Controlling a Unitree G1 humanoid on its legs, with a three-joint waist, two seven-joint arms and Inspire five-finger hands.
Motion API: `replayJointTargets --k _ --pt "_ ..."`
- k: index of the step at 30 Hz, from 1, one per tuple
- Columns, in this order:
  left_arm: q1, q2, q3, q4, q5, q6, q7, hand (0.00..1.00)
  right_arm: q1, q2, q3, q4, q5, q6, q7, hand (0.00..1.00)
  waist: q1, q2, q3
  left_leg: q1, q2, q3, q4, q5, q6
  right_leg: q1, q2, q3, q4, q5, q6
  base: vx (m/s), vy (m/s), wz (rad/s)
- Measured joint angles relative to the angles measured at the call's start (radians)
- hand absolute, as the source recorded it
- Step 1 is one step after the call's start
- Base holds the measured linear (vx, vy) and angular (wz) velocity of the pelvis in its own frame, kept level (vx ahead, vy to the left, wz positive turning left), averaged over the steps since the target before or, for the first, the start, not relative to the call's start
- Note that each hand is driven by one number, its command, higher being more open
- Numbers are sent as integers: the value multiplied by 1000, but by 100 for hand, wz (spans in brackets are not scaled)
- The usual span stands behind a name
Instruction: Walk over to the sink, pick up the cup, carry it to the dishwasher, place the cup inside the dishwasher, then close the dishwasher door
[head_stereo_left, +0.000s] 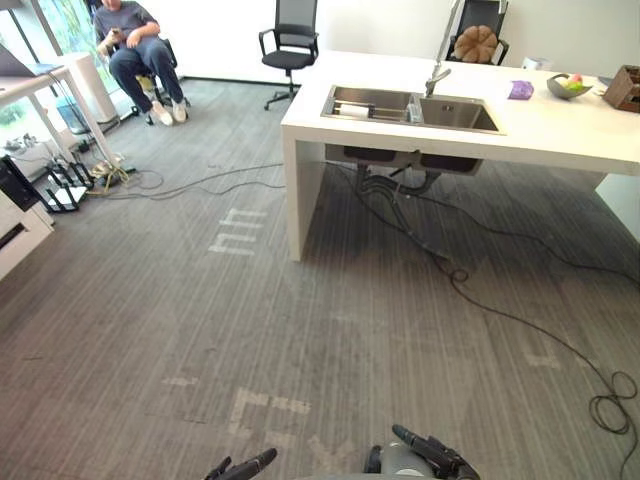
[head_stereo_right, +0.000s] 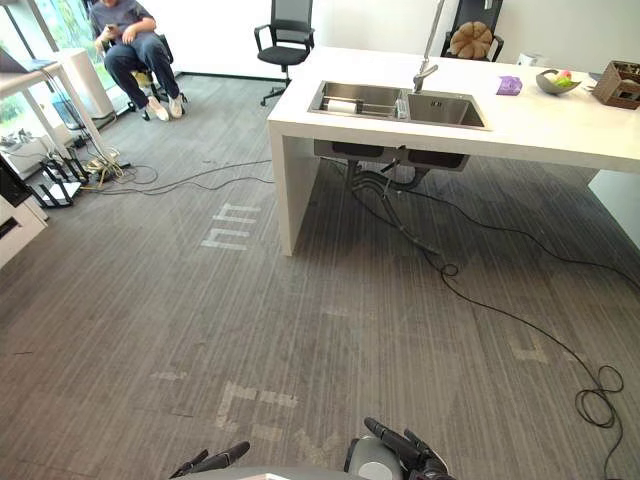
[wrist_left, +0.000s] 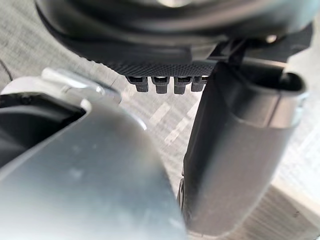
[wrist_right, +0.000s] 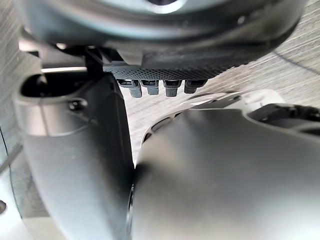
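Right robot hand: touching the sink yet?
Apart. The left eye view shows the right robot hand at the bottom edge, with bare carpet between it and the sink.

Grey striped carpet (head_stereo_left: 200, 330) surrounds a white counter (head_stereo_left: 560, 130). Beyond it, a black office chair (head_stereo_left: 290, 45) stands by a white wall (head_stereo_left: 215, 35). Bright windows (head_stereo_left: 70, 25) sit far to the counter's left.

A stainless-steel double-basin sink (head_stereo_left: 468, 114) is set into a white countertop (head_stereo_left: 560, 135) far across the room. A small white cylinder, probably the cup, lies on the rack in the left basin.
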Motion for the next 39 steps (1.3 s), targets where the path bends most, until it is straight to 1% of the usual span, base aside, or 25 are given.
replayJointTargets --k 2,3,4,7,9,11,12,13,14,16,17,18,20,21,22,23,24,26,28,32,33,35,36,37,39 --pt "-7 7 11 5 7 3 0 100 3 11 -7 -9 0 5 4 100 -1 -24 11 22 9 -26 57 -70 -36 22 -15 27 -25 78 17 380 -360 35" --pt "-12 -3 8 8 16 7 0 100 8 9 -21 -19 0 6 7 100 -3 -13 8 42 32 -41 70 -100 -41 17 -6 10 55 79 -13 443 -382 47" --pt "-19 -19 9 6 16 3 -1 100 3 -3 -21 -23 -5 14 10 100 1 5 2 59 57 -54 76 -109 -35 2 6 -8 125 12 -58 434 -354 40" --pt "-42 -50 31 -8 23 -11 -4 100 -11 -10 -31 -20 -18 46 9 100 -1 24 -9 46 74 -85 192 -93 -23 24 44 -31 169 -78 -83 423 -282 1" --pt "-30 -57 35 -23 44 -13 14 100 -3 -14 -31 -13 -17 65 8 100 -6 41 -45 9 101 -104 298 -41 -27 62 82 -39 153 -110 -88 438 -208 -14" --pt "-29 -69 72 -32 47 -14 20 100 8 -13 -30 -11 -15 69 7 100 -25 47 -63 -91 113 -149 490 33 -77 97 101 -60 123 -118 -102 481 -175 7" --pt "-30 -82 98 -39 47 -20 23 100 9 -16 -29 -11 -15 67 6 100 -27 55 -63 -144 122 -159 597 109 -128 130 117 -63 92 -121 -106 452 -123 3" --pt "-31 -101 132 -47 47 -37 25 100 17 -20 -23 -11 -16 59 2 100 -24 66 -65 -216 136 -155 747 274 -140 194 142 -59 26 -119 -110 459 -76 -6" --pt "-25 -112 151 -63 48 -48 31 100 22 -24 -15 -12 -16 47 -3 100 -21 64 -54 -268 145 -145 865 287 -146 251 157 -55 -19 -118 -113 443 -56 -10" --pt "-22 -133 167 -99 58 -75 55 100 24 -24 -5 -11 -16 38 -22 100 -2 63 -45 -377 116 -101 1069 142 -118 389 167 -35 -118 -118 -113 412 -5 -27" --pt "-22 -144 165 -120 58 -87 71 100 20 -24 8 -11 -16 37 -23 100 17 60 -45 -440 93 -62 1077 69 -91 447 163 -13 -169 -117 -112 392 36 -44" --pt "-22 -149 165 -130 58 -90 75 100 14 -25 16 -11 -16 36 -22 100 26 60 -45 -475 87 -42 1055 38 -74 468 160 -2 -188 -117 -112 373 90 -62" --pt "-27 -152 167 -151 65 -110 96 100 -26 -14 44 -10 -18 39 -22 100 54 46 -32 -564 92 66 788 -33 -19 534 119 59 -238 -121 -101 456 194 -91" --pt "-28 -154 170 -153 65 -115 99 100 -34 -6 48 -11 -19 41 -19 100 63 41 -28 -566 92 91 672 -28 -18 546 100 79 -244 -130 -87 547 301 -108" --pt "-24 -164 169 -154 71 -138 113 100 -36 1 67 -24 -35 42 -16 100 71 49 -26 -546 97 111 386 25 -24 573 79 110 -265 -158 -60 565 342 -91" --pt "-20 -172 176 -151 64 -160 127 100 -35 0 78 -24 -58 40 -18 100 76 51 -20 -502 92 170 335 163 26 613 52 132 -272 -181 -39 472 296 -71" --pt "-26 -164 173 -154 63 -176 141 100 -40 7 94 -21 -62 41 -19 100 77 31 -19 -499 74 188 340 141 17 609 38 138 -256 -181 -40 471 230 -45" --pt "-35 -151 124 -195 65 -244 186 100 -54 27 132 -27 -87 54 -9 100 82 -5 -26 -507 50 218 355 95 34 575 46 148 -223 -172 -55 407 129 -24" --pt "-42 -142 15 -313 113 -273 321 100 -71 36 139 -27 -88 87 -16 100 77 -12 -27 -504 27 222 397 58 66 572 24 178 -203 -118 -47 425 160 6" --pt "-43 -123 -121 -610 264 -317 590 100 -86 37 122 -13 -86 147 -16 100 74 -28 -47 -431 -1 211 369 47 85 542 13 240 -61 -4 -30 383 156 11" --pt "-59 -113 -113 -765 343 -360 680 100 -88 41 112 -8 -70 151 -10 100 69 -46 -67 -385 -29 209 304 44 88 481 -6 235 74 38 26 319 95 1" --pt "-83 -92 -91 -906 431 -414 761 100 -95 43 87 -12 -27 152 3 100 63 -53 -72 -319 -56 211 226 30 86 382 -29 235 274 129 137 326 102 -10" --pt "-91 -75 -75 -1053 464 -433 797 100 -99 41 70 -25 4 151 8 100 60 -58 -70 -267 -77 229 185 21 86 262 -74 235 501 229 130 266 72 -29" --pt "-104 -62 -57 -1132 500 -472 823 100 -99 32 59 -48 11 144 12 100 59 -59 -68 -228 -83 240 179 1 85 171 -99 222 681 205 91 260 31 -33" --pt "-143 -52 -59 -1216 577 -540 851 100 -90 20 60 -90 33 132 19 100 54 -35 -68 -121 -70 239 143 -15 76 68 -103 166 841 146 20 242 4 1"
